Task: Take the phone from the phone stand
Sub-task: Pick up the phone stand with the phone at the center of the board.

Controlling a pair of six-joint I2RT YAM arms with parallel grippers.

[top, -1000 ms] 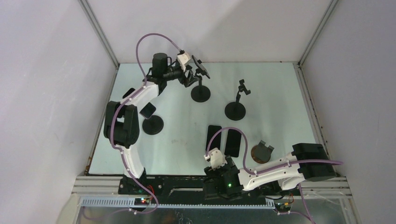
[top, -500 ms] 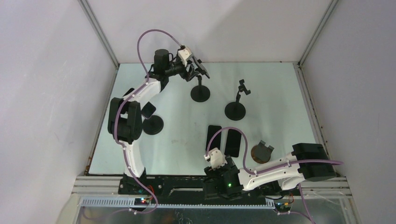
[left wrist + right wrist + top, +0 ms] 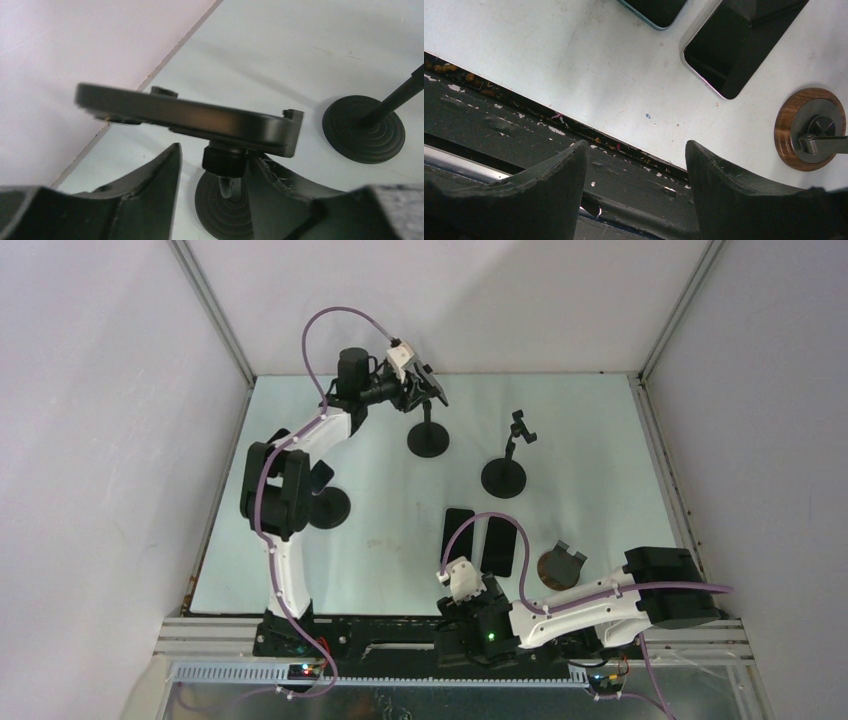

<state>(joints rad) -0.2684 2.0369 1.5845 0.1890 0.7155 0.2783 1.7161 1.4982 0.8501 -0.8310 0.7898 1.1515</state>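
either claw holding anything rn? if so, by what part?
Nothing held: left claw is open at the phone on its stand, not closed on it; right claw is open and empty.

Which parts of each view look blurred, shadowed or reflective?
Left wrist view: the phone is smeared at its left end, and the left claw's fingers are soft, too near to focus. Right wrist view: the flat-lying phone mirrors dark shapes in its screen. Top external view: even light, only faint shadows on the table.
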